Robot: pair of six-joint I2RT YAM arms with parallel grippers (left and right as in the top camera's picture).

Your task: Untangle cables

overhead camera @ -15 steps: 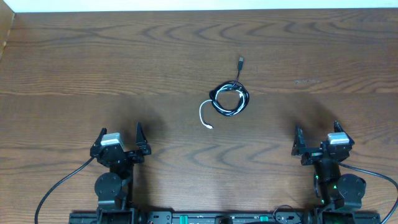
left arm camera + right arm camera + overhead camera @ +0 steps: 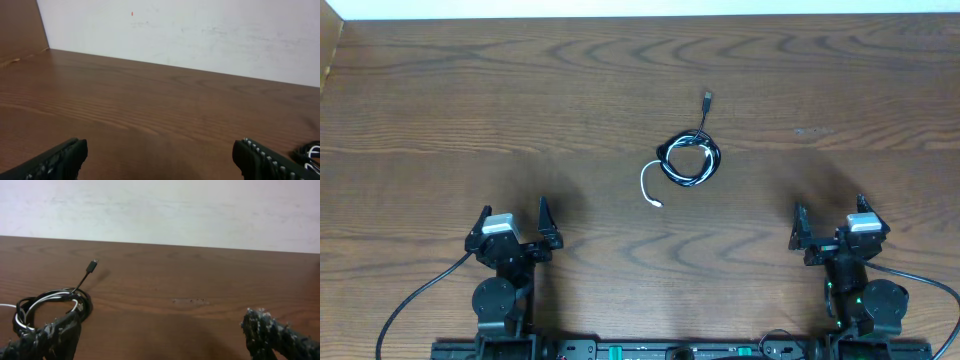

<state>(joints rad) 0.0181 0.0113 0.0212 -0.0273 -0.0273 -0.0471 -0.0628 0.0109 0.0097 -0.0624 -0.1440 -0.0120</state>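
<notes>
My wooden worktop (image 2: 470,100) is wide. My left tool (image 2: 513,210) and right tool (image 2: 830,207) sit at its near edge, wide open and holding nothing. I think no work is done yet. The black cable (image 2: 692,158) and white cable (image 2: 647,185) lie looped together mid-worktop, well apart from both tools. I see no box.

change: none visible | cables (image 2: 688,160) unmoved | left tool (image 2: 513,213), right tool (image 2: 830,208) unmoved
</notes>
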